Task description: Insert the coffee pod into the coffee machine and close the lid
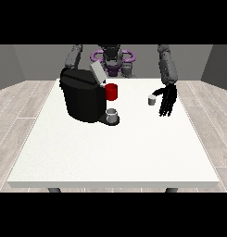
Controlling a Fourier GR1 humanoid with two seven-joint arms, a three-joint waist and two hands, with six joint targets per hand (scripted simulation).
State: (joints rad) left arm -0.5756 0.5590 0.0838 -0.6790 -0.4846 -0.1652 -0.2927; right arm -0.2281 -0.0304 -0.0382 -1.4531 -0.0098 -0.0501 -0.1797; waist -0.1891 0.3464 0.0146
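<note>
**Pod not yet grasped**

The coffee pod (152, 100) stands on the bench (115, 148), just beside the robot hand (167, 101) at the view's right, whose straight fingers hold nothing. Close around it squarely, then carry it to the coffee machine (82, 99), whose lid (97, 72) stands open.

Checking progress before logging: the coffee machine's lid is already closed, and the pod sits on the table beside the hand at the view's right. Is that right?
Not quite. The front view shows the coffee machine's lid tilted up, open. The pod does sit on the table beside the hand at the view's right.

bare room: grey walls (13, 65), plank floor (22, 115).
</note>
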